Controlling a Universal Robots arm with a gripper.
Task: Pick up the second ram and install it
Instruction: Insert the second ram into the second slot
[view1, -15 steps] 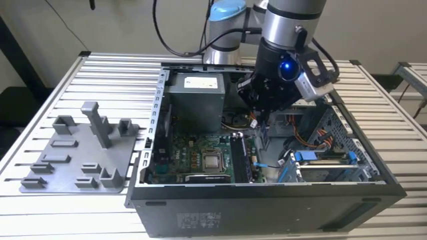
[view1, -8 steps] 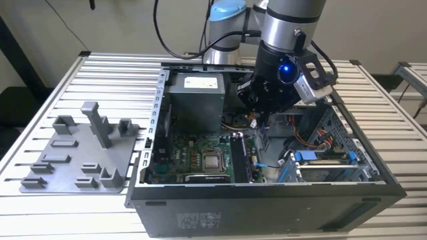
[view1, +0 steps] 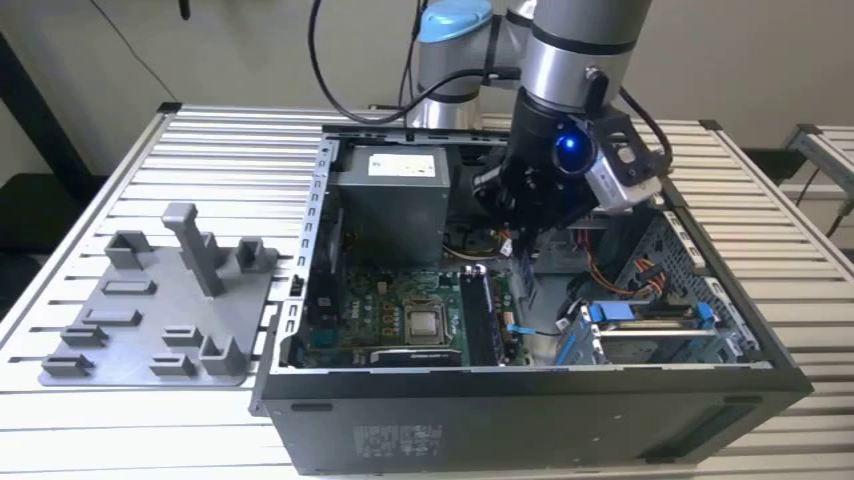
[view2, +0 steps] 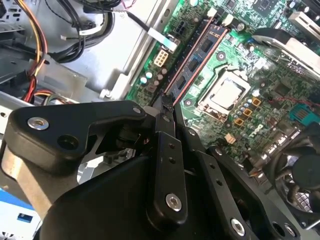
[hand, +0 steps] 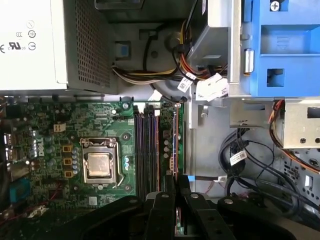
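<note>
My gripper (view1: 518, 245) hangs inside the open computer case (view1: 534, 400), just above the far end of the memory slots (view1: 483, 305). In both wrist views its black fingers (hand: 165, 205) are pressed close together. A thin green-edged strip, the second ram (hand: 176, 218), shows edge-on between them. The fingertips (view2: 166, 102) line up with the outermost of the long dark slots (hand: 150, 150) on the green motherboard (hand: 60, 130). The stick with dark chips (view2: 197, 56) is the ram held in my fingers.
The grey holder tray (view1: 147, 300) with blocks and posts lies on the table at the exterior view's left. Inside the case are the power supply (view1: 387, 195), the processor socket (hand: 101, 167), a blue drive cage (hand: 280, 45), loose cables (hand: 240, 160) and a fan (view2: 300, 180).
</note>
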